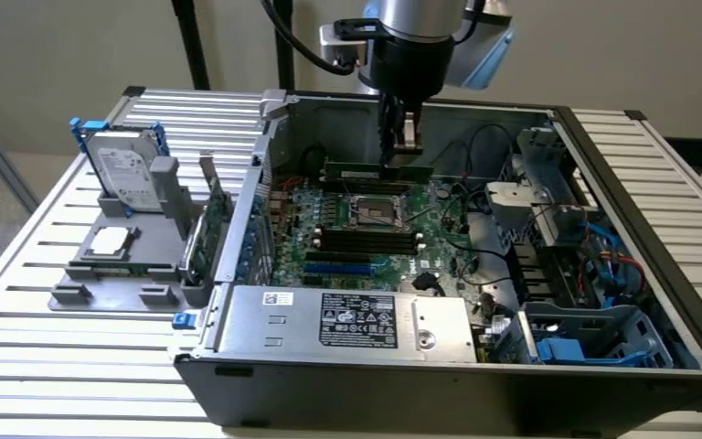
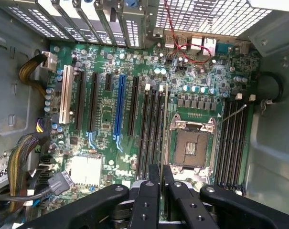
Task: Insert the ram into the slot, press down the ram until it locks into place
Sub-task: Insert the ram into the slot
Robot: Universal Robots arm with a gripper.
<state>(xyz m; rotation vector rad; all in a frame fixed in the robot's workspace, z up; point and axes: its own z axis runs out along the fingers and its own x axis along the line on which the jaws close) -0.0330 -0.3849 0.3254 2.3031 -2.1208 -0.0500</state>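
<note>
Inside the open case [image 1: 449, 398] on the slatted tabletop [image 1: 34, 366], the pincer [image 1: 400, 155], clamped on the ram [image 1: 354, 171], holds it level above the motherboard [image 2: 106, 119], edge-on along the slot [image 2: 153, 124] beside the CPU socket [image 2: 192, 145], with free air around it and cable bundles [image 2: 20, 160] well off at the case's side.

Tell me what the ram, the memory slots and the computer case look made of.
The ram: green circuit board, matte, likely fibreglass laminate. The slots: black, slightly glossy moulded plastic by the look. The case: dark painted sheet metal outside, bare grey metal inside, judging by thin folded walls.
</note>
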